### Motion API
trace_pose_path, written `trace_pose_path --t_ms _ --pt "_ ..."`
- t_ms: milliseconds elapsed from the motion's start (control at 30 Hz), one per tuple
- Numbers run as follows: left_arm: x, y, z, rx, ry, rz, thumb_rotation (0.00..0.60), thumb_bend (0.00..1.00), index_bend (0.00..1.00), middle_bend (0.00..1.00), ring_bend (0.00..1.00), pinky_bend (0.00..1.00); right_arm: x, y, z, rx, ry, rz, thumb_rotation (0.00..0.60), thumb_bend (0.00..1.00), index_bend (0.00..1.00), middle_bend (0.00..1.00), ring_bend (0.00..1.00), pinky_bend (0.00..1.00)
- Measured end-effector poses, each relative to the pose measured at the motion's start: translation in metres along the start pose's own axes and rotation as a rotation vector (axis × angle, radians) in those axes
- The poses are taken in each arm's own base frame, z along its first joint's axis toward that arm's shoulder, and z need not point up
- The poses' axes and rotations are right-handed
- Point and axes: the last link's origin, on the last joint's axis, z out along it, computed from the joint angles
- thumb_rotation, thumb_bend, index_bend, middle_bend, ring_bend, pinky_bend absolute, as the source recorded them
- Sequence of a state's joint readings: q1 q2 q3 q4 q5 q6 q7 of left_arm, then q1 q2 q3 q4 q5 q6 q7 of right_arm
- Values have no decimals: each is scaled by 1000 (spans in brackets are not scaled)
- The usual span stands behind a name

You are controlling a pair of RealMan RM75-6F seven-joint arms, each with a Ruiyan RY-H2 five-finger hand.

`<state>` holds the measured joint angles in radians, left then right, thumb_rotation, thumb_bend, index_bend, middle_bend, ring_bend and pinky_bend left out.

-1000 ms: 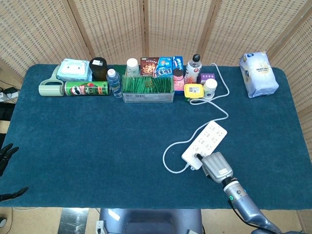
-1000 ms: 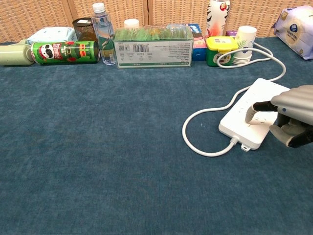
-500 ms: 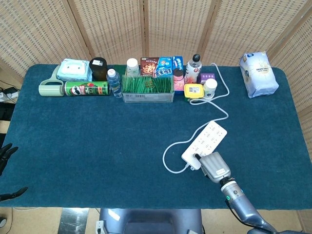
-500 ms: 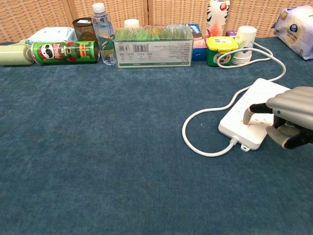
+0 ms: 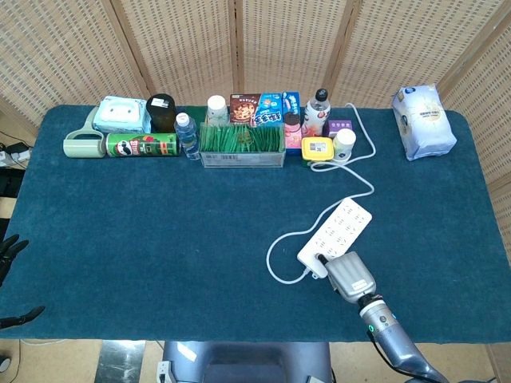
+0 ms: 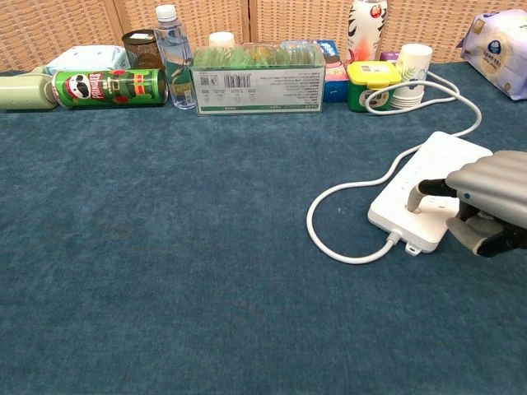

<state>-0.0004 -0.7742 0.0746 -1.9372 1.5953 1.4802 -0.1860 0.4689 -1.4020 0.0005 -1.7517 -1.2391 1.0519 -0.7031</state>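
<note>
Right hand [image 6: 486, 206] fingers [image 6: 428, 188] on power strip [image 6: 428, 177] — grasp unclear, left hand [image 5: 9, 254] cut off.

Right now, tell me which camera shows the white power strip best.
The head view: the whole power strip lies in sight from above, socket rows visible, with the right robot hand at its near end. The chest view shows the strip low and foreshortened, its right part behind the hand.

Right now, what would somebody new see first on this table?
Probably the grey right hand, its fingers touching the white power strip at the blue table's near right. Next, the green Pringles can lying on its side at the far left.
</note>
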Motion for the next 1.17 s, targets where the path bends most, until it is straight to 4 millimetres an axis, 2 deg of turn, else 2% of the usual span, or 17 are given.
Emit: trace_pose_path --t_ms 200,300,400,467,500,567,633,767,1033,1167 --pt "0 0 0 0 0 -1 600 120 0 0 0 21 23 3 4 -5 101 41 600 728 284 954 1000 1000" --pt "0 0 0 -1 -1 -1 600 120 0 0 0 22 38 6 3 -10 163 70 600 702 272 915 1000 1000" --pt "0 0 0 -1 0 -2 600 121 0 0 0 21 51 11 -1 -14 229 110 600 558 226 798 969 985" --pt "0 0 -1 -1 0 -2 600 120 0 0 0 21 59 16 -7 -16 279 141 600 354 179 654 833 878" --pt "0 0 -1 -1 0 -2 600 120 0 0 0 21 63 18 -10 -18 303 155 600 291 168 606 772 826" --pt "0 0 -1 -3 -1 -2 600 120 0 0 0 21 68 25 -19 -24 352 190 600 122 146 465 585 676" --pt "0 0 -1 -4 -1 -1 600 120 0 0 0 22 71 34 -30 -33 396 222 600 22 139 356 445 540" --pt "-1 1 -1 -4 -4 5 600 119 0 0 0 21 68 51 -54 -59 459 266 600 0 138 244 292 370" --pt "-4 3 -2 -3 -6 20 600 120 0 0 0 21 37 83 -100 -131 549 346 600 0 141 206 236 271" --pt "-4 3 -2 3 -3 24 600 120 0 0 0 21 21 92 -123 -179 592 340 600 0 140 172 192 258"
